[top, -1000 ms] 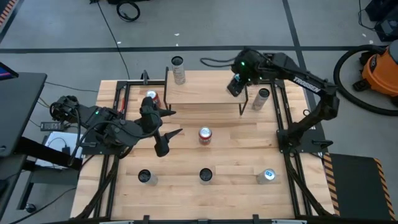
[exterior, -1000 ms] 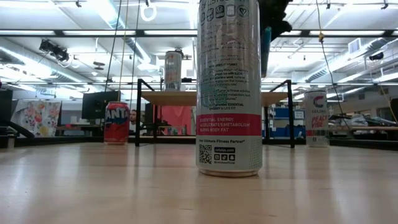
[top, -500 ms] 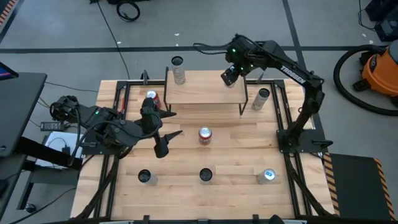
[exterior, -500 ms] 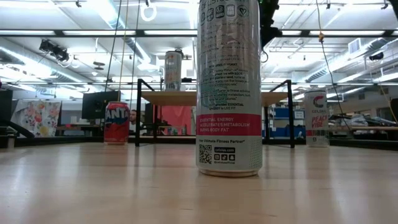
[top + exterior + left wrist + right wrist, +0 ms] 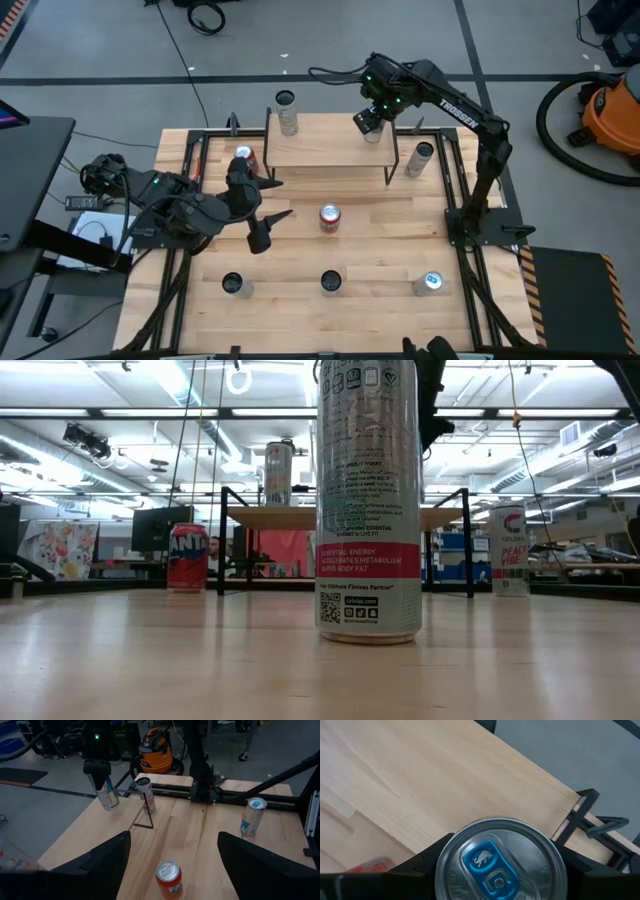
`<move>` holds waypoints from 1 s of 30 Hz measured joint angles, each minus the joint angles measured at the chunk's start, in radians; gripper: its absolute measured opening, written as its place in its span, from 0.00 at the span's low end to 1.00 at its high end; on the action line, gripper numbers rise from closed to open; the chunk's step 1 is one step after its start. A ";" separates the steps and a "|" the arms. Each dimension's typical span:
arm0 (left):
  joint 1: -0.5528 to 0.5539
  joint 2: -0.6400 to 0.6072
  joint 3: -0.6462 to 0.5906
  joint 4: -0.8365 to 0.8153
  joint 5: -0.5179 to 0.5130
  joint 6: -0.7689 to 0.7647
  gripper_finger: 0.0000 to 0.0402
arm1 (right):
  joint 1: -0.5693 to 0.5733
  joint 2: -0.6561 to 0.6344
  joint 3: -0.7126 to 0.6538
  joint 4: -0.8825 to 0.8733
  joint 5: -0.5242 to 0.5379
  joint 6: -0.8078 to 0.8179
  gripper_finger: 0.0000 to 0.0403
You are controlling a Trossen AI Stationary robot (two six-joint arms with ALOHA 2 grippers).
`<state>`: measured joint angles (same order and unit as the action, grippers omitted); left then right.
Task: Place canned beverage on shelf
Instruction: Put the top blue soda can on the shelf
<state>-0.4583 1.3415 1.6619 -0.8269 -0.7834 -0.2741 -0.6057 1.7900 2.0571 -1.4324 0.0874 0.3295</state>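
Observation:
My right gripper (image 5: 368,120) is shut on a silver can with a blue tab (image 5: 497,865). It hangs over the far right part of the shelf (image 5: 330,150), a light-wood board on black legs. The left wrist view shows that white-and-blue can (image 5: 108,796) below the gripper (image 5: 98,770). Another can (image 5: 287,112) stands on the shelf's far left corner. My left gripper (image 5: 275,200) waits open over the table, left of a red can (image 5: 329,217). My right gripper pinches the can's upper wall just under the rim (image 5: 442,862) between its two fingers (image 5: 575,867), one on each side. The fingers come from above, pointing steeply down. The can hangs slightly tilted, top up, clear of the shelf board (image 5: 420,780).
A red can (image 5: 243,158) stands left of the shelf and a silver can (image 5: 421,158) right of it. Three cans (image 5: 330,283) stand in a row along the near edge; the middle one (image 5: 368,500) fills the low view. Black frame rails (image 5: 455,190) border the table.
My right gripper has carried the can toward the table's far edge and a little to the left, from over the shelf's right part to over its far right part. It has tipped to point more steeply down. The can stays lifted.

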 joint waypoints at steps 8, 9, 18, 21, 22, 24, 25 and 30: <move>0.000 0.000 0.000 -0.002 0.000 0.000 0.77 | -0.009 0.027 0.000 0.010 0.001 -0.019 0.61; 0.000 0.000 0.000 -0.002 0.000 0.000 0.77 | -0.011 0.028 0.000 0.012 0.000 -0.024 0.63; 0.000 0.000 0.000 -0.002 0.000 0.000 0.77 | -0.012 0.037 0.000 0.033 -0.003 -0.044 0.67; 0.000 0.000 0.000 -0.002 0.000 0.000 0.77 | -0.012 0.040 -0.001 0.052 -0.003 -0.045 0.66; 0.000 0.000 0.000 -0.002 0.000 0.000 0.77 | -0.012 0.040 -0.001 0.059 -0.003 -0.045 0.67; 0.000 0.000 0.000 -0.003 0.000 0.000 0.77 | -0.012 0.040 -0.001 0.081 -0.003 -0.045 0.67; 0.000 0.000 0.000 -0.002 0.000 0.000 0.77 | -0.012 0.040 -0.001 0.091 -0.003 -0.045 0.68; 0.000 0.000 0.000 -0.002 0.000 0.000 0.77 | -0.014 0.040 -0.001 0.116 -0.007 -0.045 0.68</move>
<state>-0.4583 1.3415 1.6619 -0.8291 -0.7837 -0.2745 -0.6197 1.8303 2.0563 -1.3161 0.0808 0.2848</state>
